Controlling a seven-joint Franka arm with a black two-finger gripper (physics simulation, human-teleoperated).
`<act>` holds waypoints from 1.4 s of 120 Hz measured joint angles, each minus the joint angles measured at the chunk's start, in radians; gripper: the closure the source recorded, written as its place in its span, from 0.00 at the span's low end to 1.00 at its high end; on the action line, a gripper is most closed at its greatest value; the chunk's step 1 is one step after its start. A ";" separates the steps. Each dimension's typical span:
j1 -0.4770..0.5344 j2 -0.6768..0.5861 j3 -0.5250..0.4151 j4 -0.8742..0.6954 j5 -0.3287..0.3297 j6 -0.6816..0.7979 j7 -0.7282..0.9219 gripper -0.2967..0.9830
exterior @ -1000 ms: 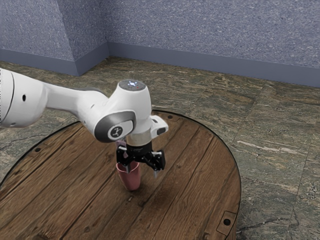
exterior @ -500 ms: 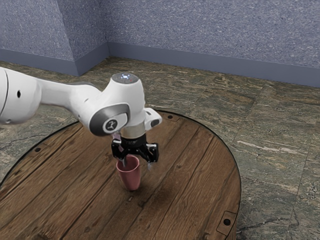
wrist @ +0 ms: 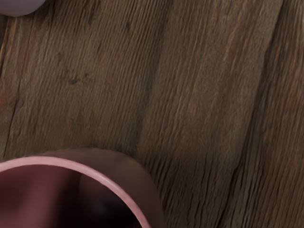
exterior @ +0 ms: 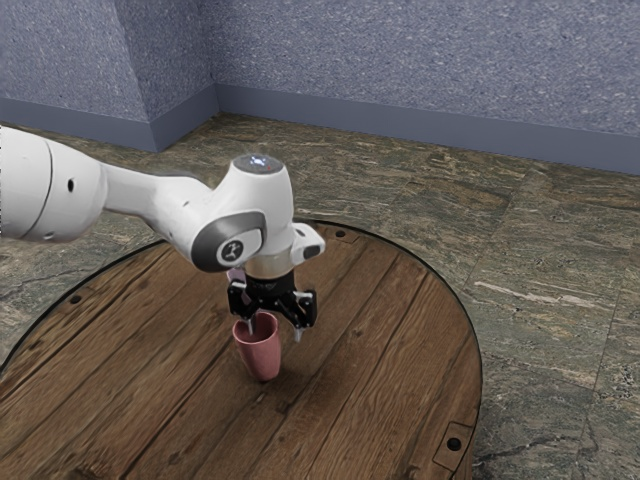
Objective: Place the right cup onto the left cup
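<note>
White arm enters from the exterior view's left and reaches over the round wooden desk. Next, mauve cup, mostly hidden, just behind the claw. Then pink cup, upright on the desk, mouth up, just below the claw. Claw's fingers stand apart: one at the pink cup's mouth, the other outside it, toward the exterior view's right.
</note>
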 joint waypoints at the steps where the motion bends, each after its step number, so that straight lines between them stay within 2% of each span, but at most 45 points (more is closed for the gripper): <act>1: 0.001 0.002 0.000 0.000 0.000 0.001 0.001 0.33; 16: 0.010 0.026 0.006 0.000 0.002 0.019 0.011 0.38; 53: 0.009 0.033 0.008 0.001 0.004 0.038 0.030 0.69; 70: 0.009 0.033 0.008 0.001 0.005 0.041 0.035 0.78; 104: 0.007 0.003 0.007 0.010 0.031 0.029 0.040 0.83; 122: 0.007 -0.035 0.000 0.079 0.036 -0.039 0.038 0.84; 141: 0.007 -0.129 0.004 0.096 0.038 -0.137 0.039 0.84; 168: 0.017 -0.163 0.064 0.172 0.053 -0.243 0.070 0.84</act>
